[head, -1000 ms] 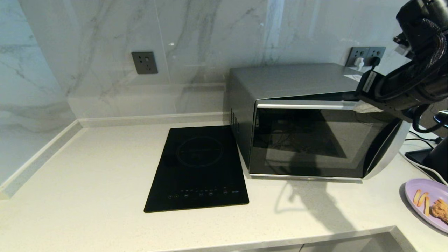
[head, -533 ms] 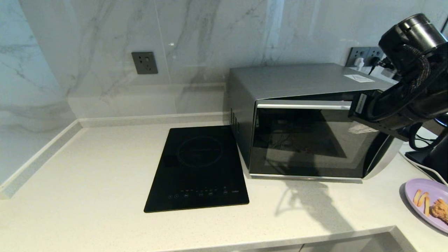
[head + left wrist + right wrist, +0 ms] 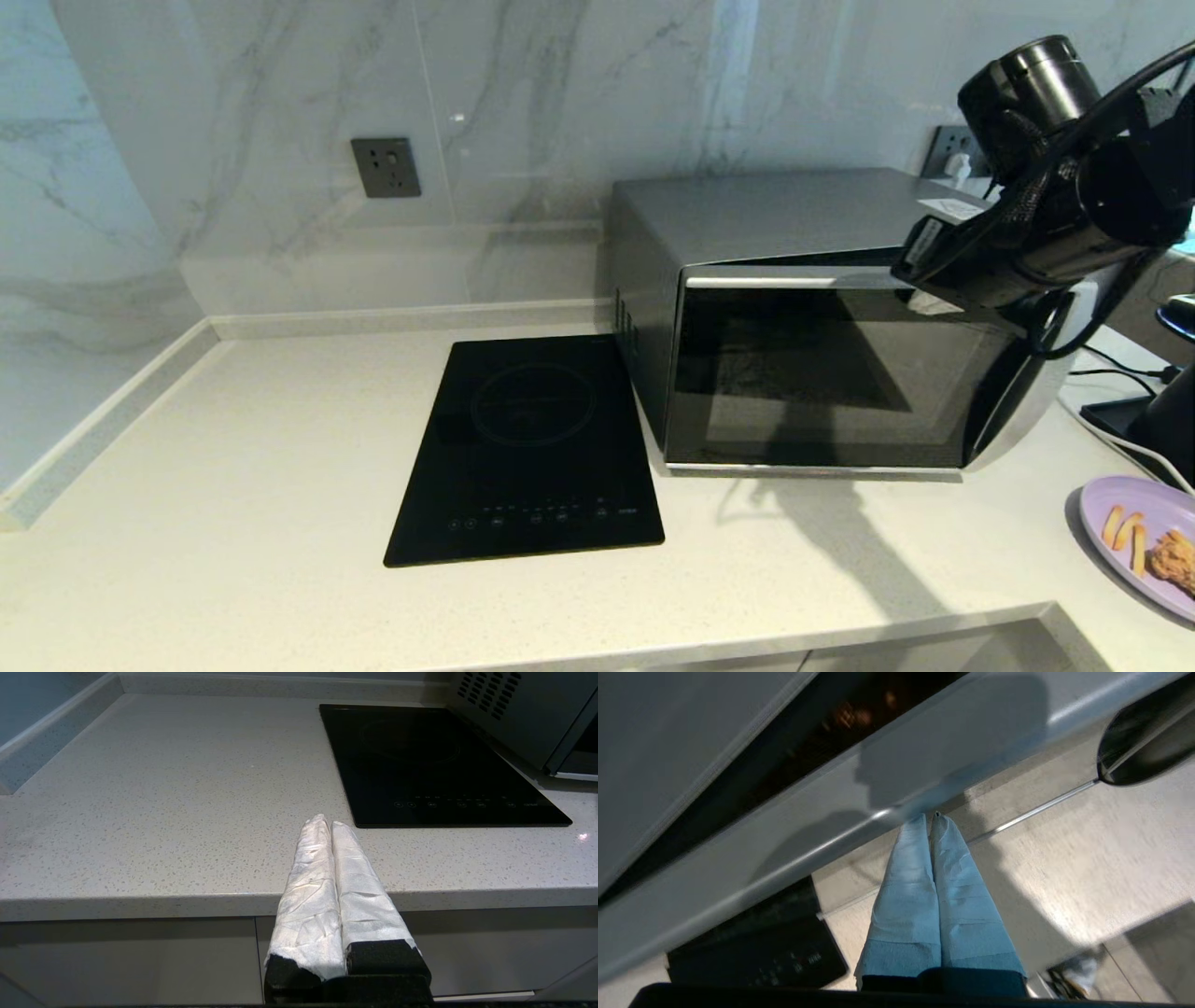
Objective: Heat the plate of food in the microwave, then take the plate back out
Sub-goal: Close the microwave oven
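At the near right corner of the speckled stone countertop (image 3: 233,467) lies the lilac plate of food (image 3: 1134,541), cut off by the edge of the head view; a few orange fry sticks and one brown crumbed piece rest on it, and nothing touches it. The left gripper (image 3: 328,823) hangs parked in front of the counter's near edge, above the level of the worktop, its white-wrapped fingers (image 3: 310,877) pressed flat together and holding nothing.

Further in, the flat black induction hob (image 3: 527,448) is set into the counter, its row of touch controls toward the near side. Just beside the hob, on its right, stands the silver-grey microwave (image 3: 794,317), dark glass door facing forward and standing slightly ajar; a small white sticker (image 3: 950,209) sits on its top near the right end.

The right arm (image 3: 1055,215) reaches in from the right, above the plate, across the microwave's upper right front corner (it hides the handle and button panel there). In the right wrist view the right gripper (image 3: 930,817) has its wrapped fingers (image 3: 906,891) clenched together, empty, the tips right at the silver rail along the door's edge; whether they touch it cannot be told.

Behind everything rises the marble wall, with a grey wall socket (image 3: 386,167) above the hob.
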Available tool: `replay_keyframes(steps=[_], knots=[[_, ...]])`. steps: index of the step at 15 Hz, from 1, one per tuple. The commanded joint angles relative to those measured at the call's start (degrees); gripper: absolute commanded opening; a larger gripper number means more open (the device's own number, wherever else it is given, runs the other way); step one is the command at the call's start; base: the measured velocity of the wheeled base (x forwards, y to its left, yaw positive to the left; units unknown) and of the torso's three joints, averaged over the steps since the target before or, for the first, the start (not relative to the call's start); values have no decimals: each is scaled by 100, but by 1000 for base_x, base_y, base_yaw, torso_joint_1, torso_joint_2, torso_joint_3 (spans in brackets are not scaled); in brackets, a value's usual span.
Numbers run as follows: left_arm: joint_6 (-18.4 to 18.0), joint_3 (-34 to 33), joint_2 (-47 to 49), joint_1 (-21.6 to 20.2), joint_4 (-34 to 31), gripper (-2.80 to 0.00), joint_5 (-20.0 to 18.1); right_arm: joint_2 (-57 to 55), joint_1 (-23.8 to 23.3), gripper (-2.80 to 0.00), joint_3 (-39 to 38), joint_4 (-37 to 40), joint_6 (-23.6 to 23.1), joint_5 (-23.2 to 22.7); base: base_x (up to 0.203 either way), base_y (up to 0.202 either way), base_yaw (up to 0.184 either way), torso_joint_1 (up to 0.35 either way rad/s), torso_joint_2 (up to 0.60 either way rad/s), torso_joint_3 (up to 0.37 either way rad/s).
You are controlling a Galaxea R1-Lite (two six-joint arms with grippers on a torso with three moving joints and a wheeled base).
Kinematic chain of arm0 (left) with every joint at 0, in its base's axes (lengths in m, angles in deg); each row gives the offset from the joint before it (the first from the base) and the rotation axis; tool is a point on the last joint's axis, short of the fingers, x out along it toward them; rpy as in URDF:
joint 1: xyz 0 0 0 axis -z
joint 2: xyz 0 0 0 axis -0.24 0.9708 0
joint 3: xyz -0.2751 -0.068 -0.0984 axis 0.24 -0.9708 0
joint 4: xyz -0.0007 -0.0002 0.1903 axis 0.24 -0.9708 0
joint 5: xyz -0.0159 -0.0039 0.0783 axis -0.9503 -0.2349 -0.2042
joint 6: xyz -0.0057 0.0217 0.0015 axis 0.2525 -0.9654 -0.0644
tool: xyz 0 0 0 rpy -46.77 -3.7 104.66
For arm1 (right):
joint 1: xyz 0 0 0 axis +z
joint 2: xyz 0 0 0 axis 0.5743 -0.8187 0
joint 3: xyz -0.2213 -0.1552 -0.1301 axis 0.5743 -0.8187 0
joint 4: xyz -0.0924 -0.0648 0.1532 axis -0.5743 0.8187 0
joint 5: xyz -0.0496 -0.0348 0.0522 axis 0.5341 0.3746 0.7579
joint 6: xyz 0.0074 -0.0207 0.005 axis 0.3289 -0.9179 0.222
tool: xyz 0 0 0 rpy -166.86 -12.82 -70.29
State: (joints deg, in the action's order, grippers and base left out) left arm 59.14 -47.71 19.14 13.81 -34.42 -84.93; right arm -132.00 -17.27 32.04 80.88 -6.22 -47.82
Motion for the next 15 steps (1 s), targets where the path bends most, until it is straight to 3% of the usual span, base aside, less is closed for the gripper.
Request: replay_keyframes(steps=[1, 15], knots=[[3, 0, 9, -1, 2, -280, 3, -247, 7, -280, 223, -24, 23, 13, 0, 0, 0, 0, 0, 0], [3, 0, 9, -1, 2, -280, 3, -347, -3, -280, 271, -797, 32, -345, 0, 0, 0, 0, 0, 0]])
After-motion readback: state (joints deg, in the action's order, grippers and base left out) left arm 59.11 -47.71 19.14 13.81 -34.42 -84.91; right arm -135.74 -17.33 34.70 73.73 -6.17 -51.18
